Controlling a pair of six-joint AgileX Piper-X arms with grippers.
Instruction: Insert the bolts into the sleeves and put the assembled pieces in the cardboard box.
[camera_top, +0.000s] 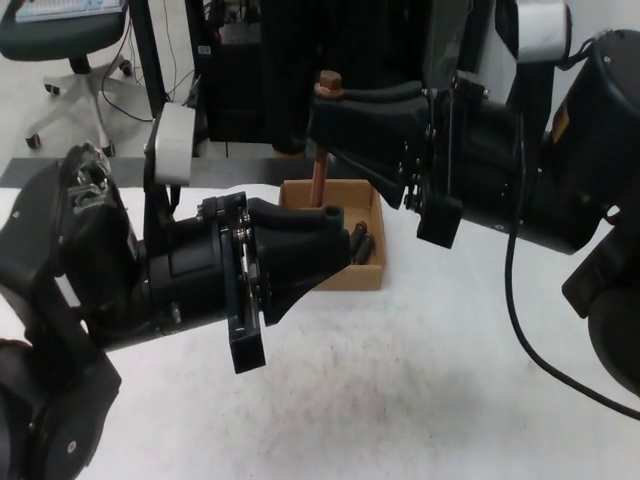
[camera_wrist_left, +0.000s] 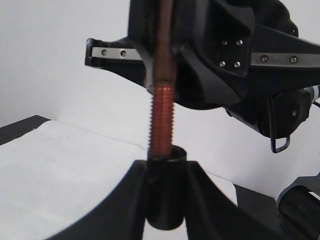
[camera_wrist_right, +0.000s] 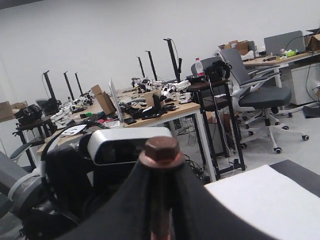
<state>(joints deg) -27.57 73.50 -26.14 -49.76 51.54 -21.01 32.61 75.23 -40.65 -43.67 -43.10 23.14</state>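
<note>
My left gripper (camera_wrist_left: 163, 200) is shut on a short black sleeve (camera_wrist_left: 165, 192), held upright above the bench. A copper bolt (camera_wrist_left: 162, 95) hangs straight down with its threaded tip entering the sleeve's mouth. My right gripper (camera_wrist_right: 161, 200) is shut on that bolt just under its hex head (camera_wrist_right: 160, 150). In the high view the bolt (camera_top: 320, 160) stands upright between the right gripper (camera_top: 335, 115) above and the left gripper (camera_top: 320, 245) below, in front of the cardboard box (camera_top: 340, 275). Dark assembled pieces (camera_top: 362, 243) lie inside the box.
The white bench top (camera_top: 400, 390) spreads in front of the box. An office chair (camera_top: 70, 45) and a black frame stand behind the bench. The other arm's body (camera_wrist_right: 65, 190) sits close below the right wrist camera.
</note>
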